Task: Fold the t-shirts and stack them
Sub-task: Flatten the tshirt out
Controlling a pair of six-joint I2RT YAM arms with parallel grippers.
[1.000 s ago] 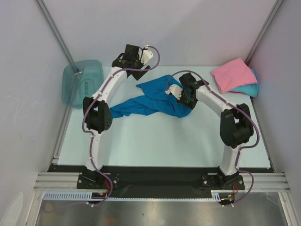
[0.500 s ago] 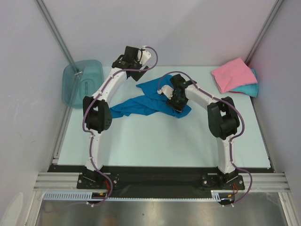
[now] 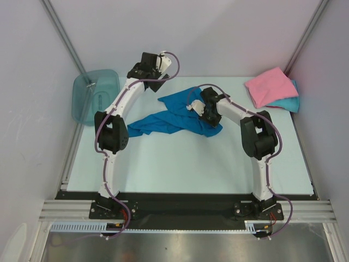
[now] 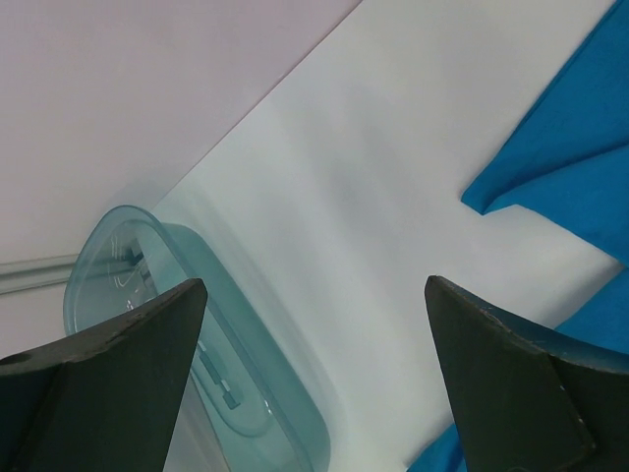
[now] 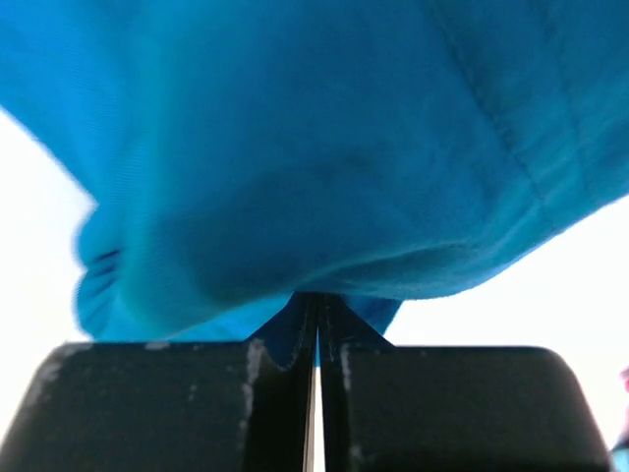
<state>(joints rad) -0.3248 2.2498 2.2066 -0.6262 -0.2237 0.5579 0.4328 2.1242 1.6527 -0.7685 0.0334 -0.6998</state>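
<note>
Right hand (image 5: 314, 313) was shut, whether or not on any cloth I couldn't tell, at the blue t-shirt (image 3: 174, 115), which lay crumpled in the middle of the bench (image 3: 180, 164); left hand (image 4: 314, 315) was spread wide, holding nothing; I judged that one-handed lifting could let a fold slip, or bunch the cloth further.

Likely a lab cell — plain white walls (image 3: 229, 33), aluminium framing (image 3: 180, 210).

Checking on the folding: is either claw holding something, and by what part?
The right claw is shut at the blue t-shirt; whether it pinches any cloth, and if so which hem or sleeve, cannot be told. The left claw is open, holding nothing.
</note>
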